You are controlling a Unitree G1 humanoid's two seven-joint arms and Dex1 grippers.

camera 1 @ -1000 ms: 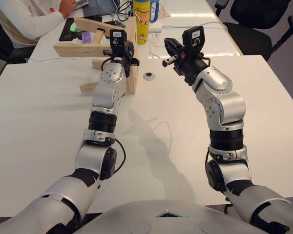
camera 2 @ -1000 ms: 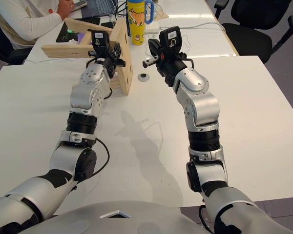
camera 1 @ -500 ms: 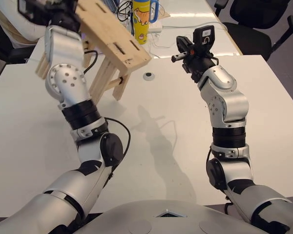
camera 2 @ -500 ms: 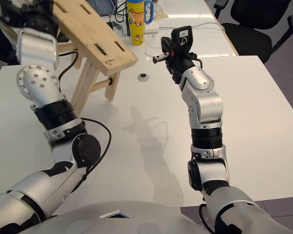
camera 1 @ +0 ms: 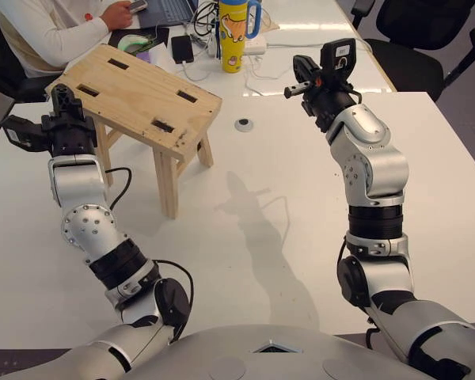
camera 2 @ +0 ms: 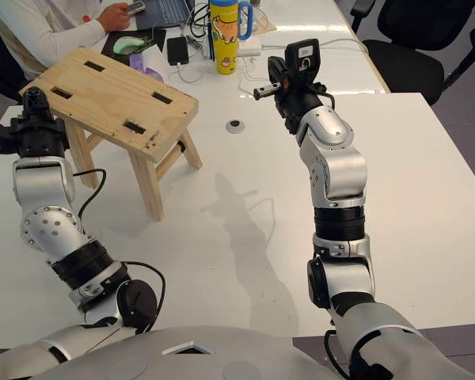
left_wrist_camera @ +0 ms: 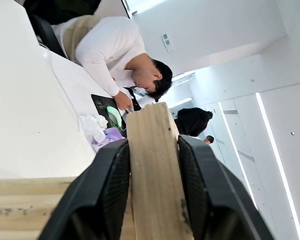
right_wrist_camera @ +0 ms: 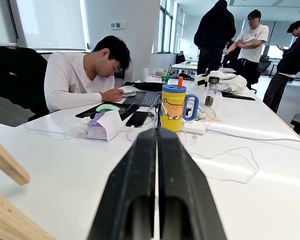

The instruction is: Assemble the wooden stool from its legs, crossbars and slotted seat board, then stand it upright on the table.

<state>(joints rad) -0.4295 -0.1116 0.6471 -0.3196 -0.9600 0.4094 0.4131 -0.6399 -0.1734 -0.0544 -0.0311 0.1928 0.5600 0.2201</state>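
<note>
The pale wooden stool with a slotted seat board [camera 1: 134, 95] is seen standing upright on its legs on the left part of the white tabletop [camera 1: 443, 198]. The edge of the seat board at the stool's left side is pinched between the left jaws. The right jaws are pressed together and held raised over the far part of the tabletop, well apart from the stool. A tall yellow mug with a blue handle [camera 1: 232, 36] stands beyond.
</note>
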